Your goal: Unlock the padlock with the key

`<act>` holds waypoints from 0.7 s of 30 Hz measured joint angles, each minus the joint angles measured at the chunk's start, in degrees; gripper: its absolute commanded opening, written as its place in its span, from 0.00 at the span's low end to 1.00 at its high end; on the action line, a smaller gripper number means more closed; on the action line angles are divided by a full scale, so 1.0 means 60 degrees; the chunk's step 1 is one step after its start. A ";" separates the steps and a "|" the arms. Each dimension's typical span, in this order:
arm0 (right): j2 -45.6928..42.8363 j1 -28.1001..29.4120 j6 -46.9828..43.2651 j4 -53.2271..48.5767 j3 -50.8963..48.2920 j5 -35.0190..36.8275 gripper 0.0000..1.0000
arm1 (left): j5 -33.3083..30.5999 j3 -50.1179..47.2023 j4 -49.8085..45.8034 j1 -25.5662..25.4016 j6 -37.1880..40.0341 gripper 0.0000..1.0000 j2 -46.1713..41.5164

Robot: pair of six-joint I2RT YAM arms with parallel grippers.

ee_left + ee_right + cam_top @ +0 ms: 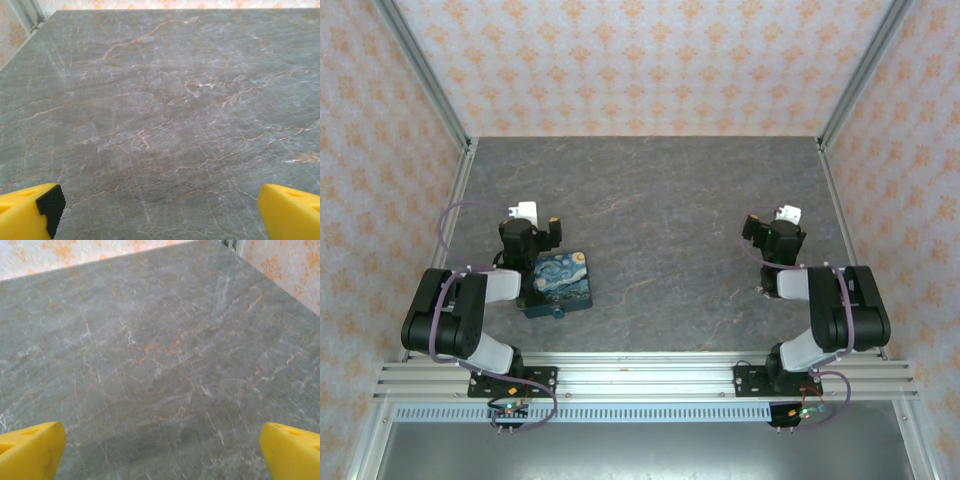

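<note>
Your left gripper point(160, 215) and right gripper point(160, 452) both gape wide, holding nothing. The square teal box point(560, 283) with starry-night top lies near-left on the grey stone-patterned table point(670, 200).

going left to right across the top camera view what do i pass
left gripper, open → starry-night box, lying flat, nearer the arm bases → a bare stretch of table → right gripper, open
</note>
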 measured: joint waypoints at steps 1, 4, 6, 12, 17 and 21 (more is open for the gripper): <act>-0.0255 0.0000 0.0018 -0.0444 0.0109 0.0044 0.99 | -0.0080 0.0215 -0.0430 0.0000 -0.0055 1.00 -0.0084; -0.1169 0.0000 0.0346 -0.2018 0.0896 0.0142 0.99 | -0.0506 0.0922 -0.1701 0.0007 -0.0266 1.00 -0.0627; -0.1687 0.0000 0.0816 -0.2856 0.1519 0.0124 0.99 | -0.0882 0.1497 -0.2718 0.0018 -0.0634 1.00 -0.1129; -0.3512 -0.0018 0.2772 -0.4007 0.1963 -0.1337 0.99 | -0.1989 0.3792 -0.6768 0.0076 -0.2634 1.00 -0.2244; -0.3880 0.0069 0.4404 -0.4532 0.1905 -0.3191 0.99 | -0.2259 0.4444 -0.9868 0.0076 -0.4437 1.00 -0.2801; -0.4047 0.0761 0.5013 -0.5588 0.1905 -0.3810 0.99 | -0.2095 0.3512 -1.1307 0.0076 -0.5588 1.00 -0.3606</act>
